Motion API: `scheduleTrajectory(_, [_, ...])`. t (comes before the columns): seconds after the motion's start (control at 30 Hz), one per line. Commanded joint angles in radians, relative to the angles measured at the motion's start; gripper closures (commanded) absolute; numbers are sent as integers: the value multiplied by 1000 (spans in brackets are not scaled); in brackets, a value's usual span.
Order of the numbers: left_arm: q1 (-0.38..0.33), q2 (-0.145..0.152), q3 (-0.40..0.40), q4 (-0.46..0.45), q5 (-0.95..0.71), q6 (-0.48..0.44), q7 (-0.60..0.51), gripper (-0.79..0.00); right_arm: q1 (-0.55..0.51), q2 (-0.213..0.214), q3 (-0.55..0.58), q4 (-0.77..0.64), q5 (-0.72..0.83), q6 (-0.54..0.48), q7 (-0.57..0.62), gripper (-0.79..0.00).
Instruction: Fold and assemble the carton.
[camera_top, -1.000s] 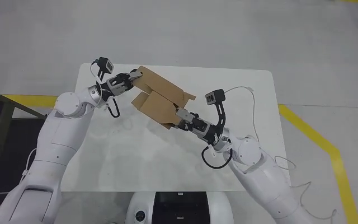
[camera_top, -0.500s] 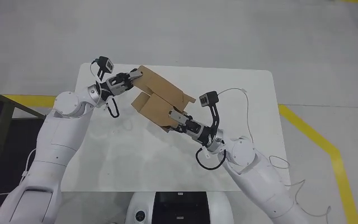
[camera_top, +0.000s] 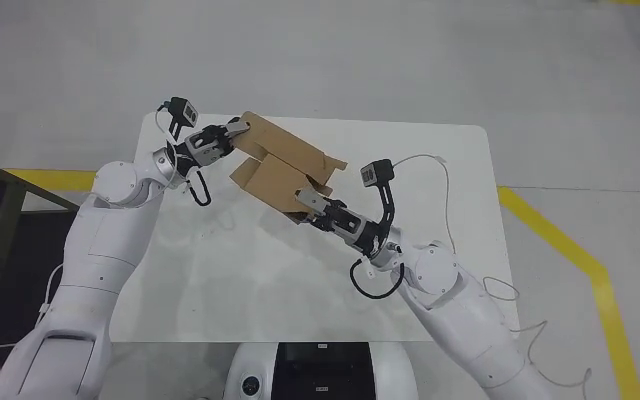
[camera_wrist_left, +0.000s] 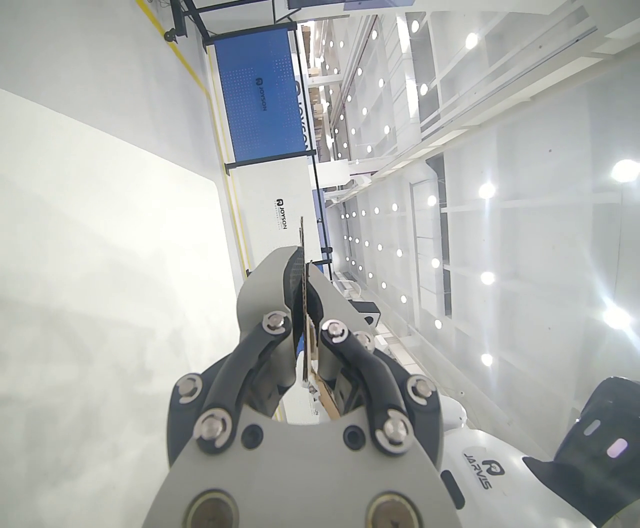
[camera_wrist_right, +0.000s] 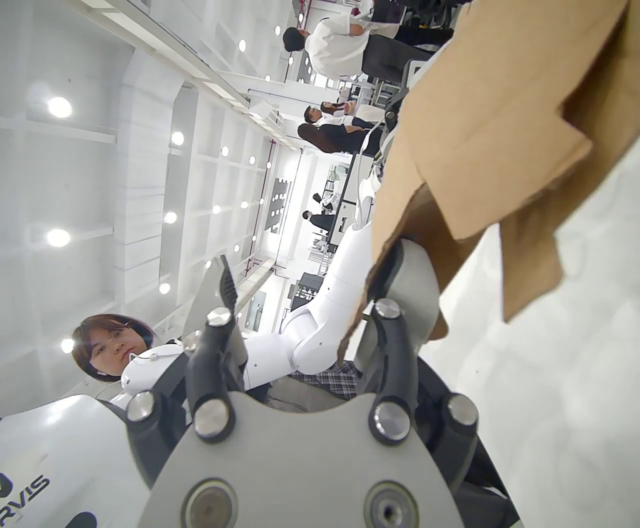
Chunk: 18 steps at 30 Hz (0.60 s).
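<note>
Since a second ago, the right gripper (camera_top: 304, 199) has been pushed forward along the table (camera_top: 230, 290) into the carton's (camera_top: 285, 165) near edge. The carton has been carried a little farther from the robot, and the left gripper (camera_top: 233, 132) has been drawn slightly up and back with it.

The carton is held between the two grippers, above the far half of the table. It is partly folded, with brown panels angled against each other and a loose flap sticking out on the side beyond the right gripper.

The left gripper is clamped on the carton's far corner. In the left wrist view its fingers (camera_wrist_left: 265, 290) are pressed together on a thin sheet of card (camera_wrist_left: 302, 235) seen edge-on, which runs straight out past the fingertips and back toward the palm.

The right gripper (camera_wrist_right: 312, 260) is spread wide at the opposite, nearer edge. In the right wrist view, one of its fingers (camera_wrist_right: 415, 280) is tucked into the card, with a panel edge lying against its inner face and a darker panel over its outer side. The other finger stands well apart from the carton, touching nothing. The rest of the carton (camera_wrist_right: 490, 125) extends ahead of this gripper, with a notched flap hanging over the tabletop.
</note>
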Motion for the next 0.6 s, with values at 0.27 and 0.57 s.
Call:
scheduleTrajectory(0.27, [-10,-5,-9,7,-17,14,-14,0,9,-4,9,3,-27,20,-6,0])
scheduleTrajectory(0.57, [0,-3,-20,16,39,-7,-24,0,13,-7,26,3,-25,35,-16,0])
